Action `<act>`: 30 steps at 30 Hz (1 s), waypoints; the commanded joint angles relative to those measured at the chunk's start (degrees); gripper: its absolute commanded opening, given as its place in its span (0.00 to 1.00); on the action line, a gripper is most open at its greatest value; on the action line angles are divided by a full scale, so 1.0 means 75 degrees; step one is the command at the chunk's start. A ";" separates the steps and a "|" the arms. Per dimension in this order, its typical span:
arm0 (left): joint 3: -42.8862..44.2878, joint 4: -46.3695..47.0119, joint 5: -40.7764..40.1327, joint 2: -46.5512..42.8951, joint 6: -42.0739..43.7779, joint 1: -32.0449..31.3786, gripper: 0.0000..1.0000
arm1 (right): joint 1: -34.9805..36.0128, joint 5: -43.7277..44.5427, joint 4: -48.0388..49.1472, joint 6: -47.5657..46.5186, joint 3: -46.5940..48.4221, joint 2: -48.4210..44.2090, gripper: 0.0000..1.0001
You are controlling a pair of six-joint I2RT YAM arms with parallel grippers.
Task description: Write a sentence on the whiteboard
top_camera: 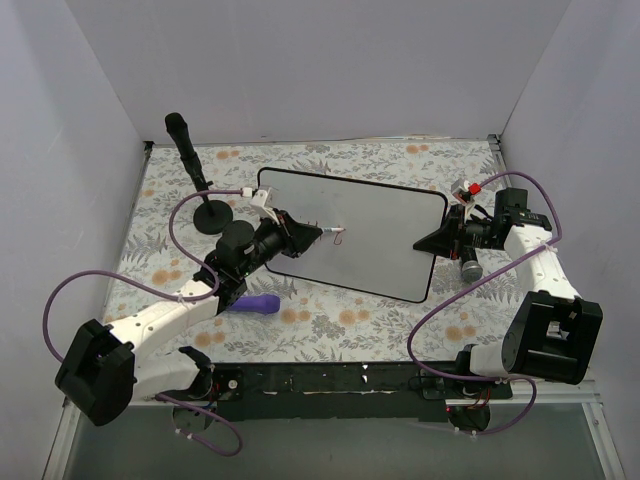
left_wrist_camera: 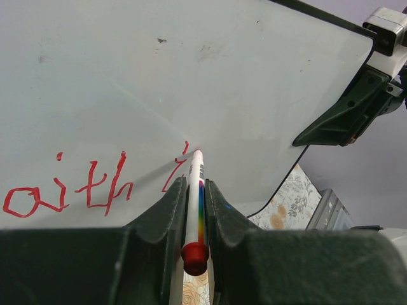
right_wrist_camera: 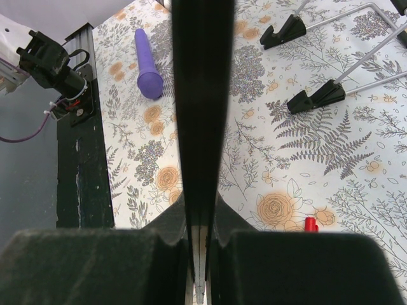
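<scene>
The whiteboard is propped at a tilt in the middle of the table. My left gripper is shut on a white marker with a red end, and the tip touches the board. The sentence stands in red, reading "aith", with a fresh stroke beside the tip. In the top view only small red marks show. My right gripper is shut on the board's right edge, which runs as a black strip between its fingers.
A black stand with a handle is behind the left arm. A purple cylinder lies in front of the board. A microphone-like object rests by the right arm. A small red cap and the board's black feet sit on the flowered cloth.
</scene>
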 commanded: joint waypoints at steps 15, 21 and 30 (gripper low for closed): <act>-0.0605 -0.0131 -0.0129 -0.0251 -0.0010 0.0008 0.00 | 0.0036 0.0136 0.0106 -0.0244 0.0015 -0.0169 0.01; -0.0876 -0.0072 -0.0071 -0.0357 -0.0116 0.0008 0.00 | 0.0036 0.0147 0.0095 -0.0243 0.0027 -0.0170 0.01; -0.0548 0.0279 0.0222 -0.0498 -0.0292 0.0008 0.00 | 0.0036 0.0159 0.0095 -0.0243 0.0015 -0.0170 0.01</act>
